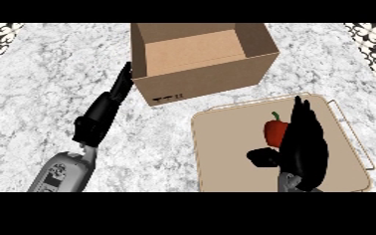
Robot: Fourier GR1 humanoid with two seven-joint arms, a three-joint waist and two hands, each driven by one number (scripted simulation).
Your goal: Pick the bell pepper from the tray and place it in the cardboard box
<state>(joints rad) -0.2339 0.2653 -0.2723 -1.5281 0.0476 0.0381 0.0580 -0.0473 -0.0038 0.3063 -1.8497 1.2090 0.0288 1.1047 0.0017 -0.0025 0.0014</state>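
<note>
A red bell pepper point(274, 131) with a green stem lies on the beige tray point(224, 154) at the lower right. My right hand point(303, 142) stands edge-on over the tray with its fingers straight. It is right beside the pepper, its thumb low on the near side, and it hides the pepper's right part. The open cardboard box point(202, 64) stands at the top middle and looks empty inside. My left hand point(110, 104) stretches with straight fingers toward the box's left wall, its fingertips at or touching that wall.
The counter top point(58, 74) is speckled white marble. The tray has a thin handle point(345, 119) along its right side. Dark patterned corners show at the top left and top right.
</note>
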